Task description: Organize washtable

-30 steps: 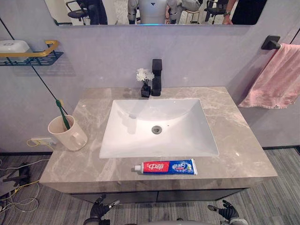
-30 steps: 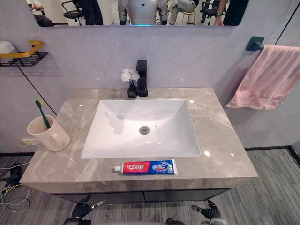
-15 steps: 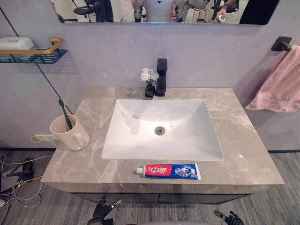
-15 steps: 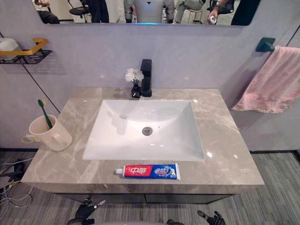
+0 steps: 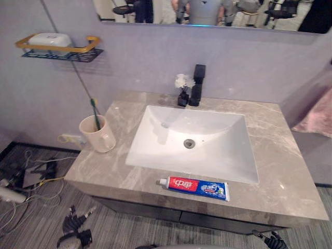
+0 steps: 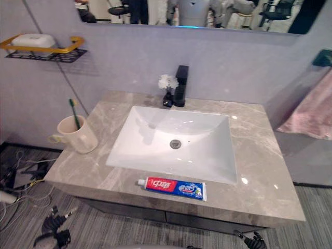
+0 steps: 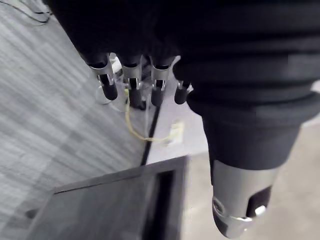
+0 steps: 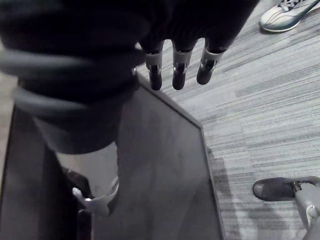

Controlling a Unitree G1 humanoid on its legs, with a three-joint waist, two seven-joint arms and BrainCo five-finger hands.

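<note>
Far left, low over the floor and below the front edge of the counter point(image 5: 282, 176): left hand point(image 5: 75, 231), well apart from everything on the washtable. From its own wrist camera, fingers point(image 7: 107, 84) hanging loose and nearly straight, thumb apart, nothing gripped. Past the fingertips, a wall socket point(image 7: 175, 133) with a yellow lead; beside the hand, the dark side of the cabinet point(image 7: 115, 205). High above that hand, on the wall: a black-and-gold shelf point(image 5: 62, 52) carrying a white soap box point(image 5: 49, 39). Up and slightly right of the left hand, on the counter's left end: a cream cup point(image 5: 96, 136), upright, with a green toothbrush point(image 5: 94, 110) standing in it, head up. Further right, sunk into the counter: a white sink point(image 5: 194, 137), with a small vase of white flowers point(image 5: 182, 87) and a black tap point(image 5: 196, 85) side by side behind it. Up between the two hands, nearer the right one: toothpaste tube point(image 5: 195, 188), flat on the counter's front strip, lengthwise along the edge, cap toward the left hand, just beside the sink's front rim. Beyond, on the right wall: a pink towel point(image 6: 311, 111) under a dark hook point(image 6: 324, 57), the hook seen from the right eye. Far right, low under the counter's front corner: right hand point(image 5: 271, 241). From its wrist camera, fingers point(image 8: 179, 67) straight and slack, empty, hanging before the cabinet front. Past them, on the grey floor, a person's sneaker point(image 8: 286, 15).
</note>
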